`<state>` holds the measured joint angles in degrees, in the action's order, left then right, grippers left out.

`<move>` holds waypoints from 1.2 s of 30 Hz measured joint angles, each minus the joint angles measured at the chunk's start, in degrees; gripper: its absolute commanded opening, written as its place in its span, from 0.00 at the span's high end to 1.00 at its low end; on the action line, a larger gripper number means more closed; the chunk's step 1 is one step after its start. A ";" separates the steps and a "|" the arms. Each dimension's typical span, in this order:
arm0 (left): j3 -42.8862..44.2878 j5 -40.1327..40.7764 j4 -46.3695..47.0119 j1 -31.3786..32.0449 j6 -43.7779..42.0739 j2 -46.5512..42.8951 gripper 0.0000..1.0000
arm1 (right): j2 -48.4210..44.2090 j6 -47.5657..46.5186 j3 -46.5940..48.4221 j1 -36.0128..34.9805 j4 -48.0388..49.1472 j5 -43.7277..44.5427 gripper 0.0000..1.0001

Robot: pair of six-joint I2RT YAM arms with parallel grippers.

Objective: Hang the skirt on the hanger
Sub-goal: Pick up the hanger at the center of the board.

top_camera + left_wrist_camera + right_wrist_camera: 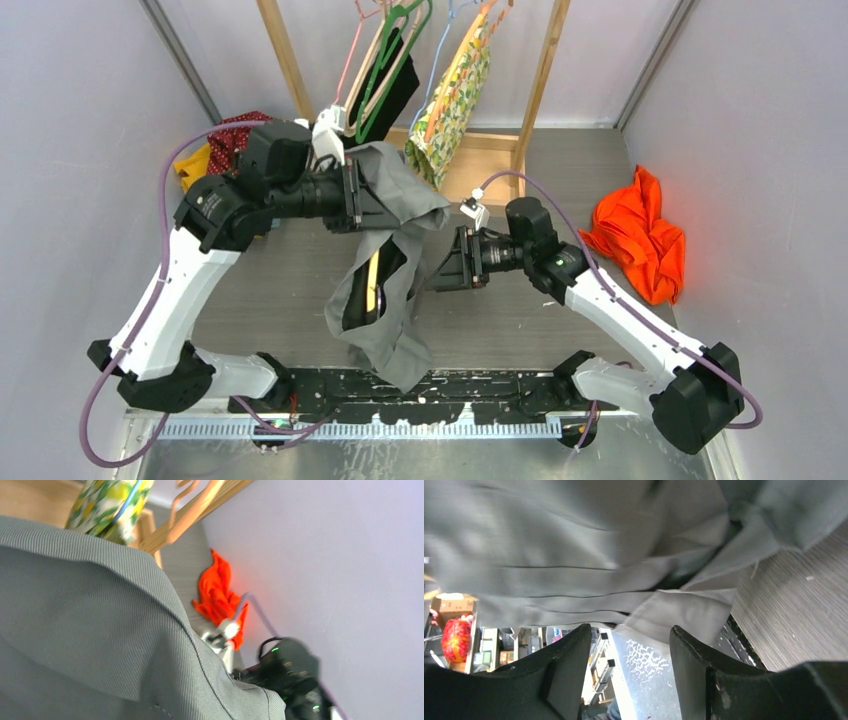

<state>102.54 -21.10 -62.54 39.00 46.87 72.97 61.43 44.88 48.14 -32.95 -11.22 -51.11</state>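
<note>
The grey skirt (392, 205) hangs in the air from my left gripper (368, 195), which is raised over the middle of the table; its lower end reaches the front edge. The cloth fills about half of the left wrist view (90, 630) and hides that gripper's fingers. A yellow strip shows inside the skirt's dark opening. My right gripper (440, 265) is open and empty just right of the hanging skirt. In the right wrist view its fingers (569, 655) stand apart below the skirt's folds (574, 555), not touching them.
A wooden rack (545, 70) at the back holds several hangers (385, 60) and a floral garment (455, 100). An orange cloth (640, 240) lies at the right. A red cloth (235, 135) and a yellow one lie at the back left.
</note>
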 measured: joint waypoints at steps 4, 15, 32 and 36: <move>8.72 -1.92 -2.08 0.00 -0.33 4.24 1.00 | 0.11 -0.35 -2.40 0.09 -1.70 0.87 0.35; 5.57 -4.68 -1.42 -0.02 1.99 5.49 1.00 | 3.65 2.34 -6.01 0.07 6.03 1.60 0.28; -4.09 -4.68 5.18 -1.66 4.02 4.68 1.00 | 9.46 6.58 -13.18 -12.98 12.87 7.50 0.97; -4.72 -5.31 6.21 -2.95 4.17 4.68 1.00 | 8.15 6.32 -16.35 -13.03 12.35 10.25 0.99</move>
<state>97.82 -26.41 -56.34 36.05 51.05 77.65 69.58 51.20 31.79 -45.98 1.13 -40.86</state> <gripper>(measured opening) 0.163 0.037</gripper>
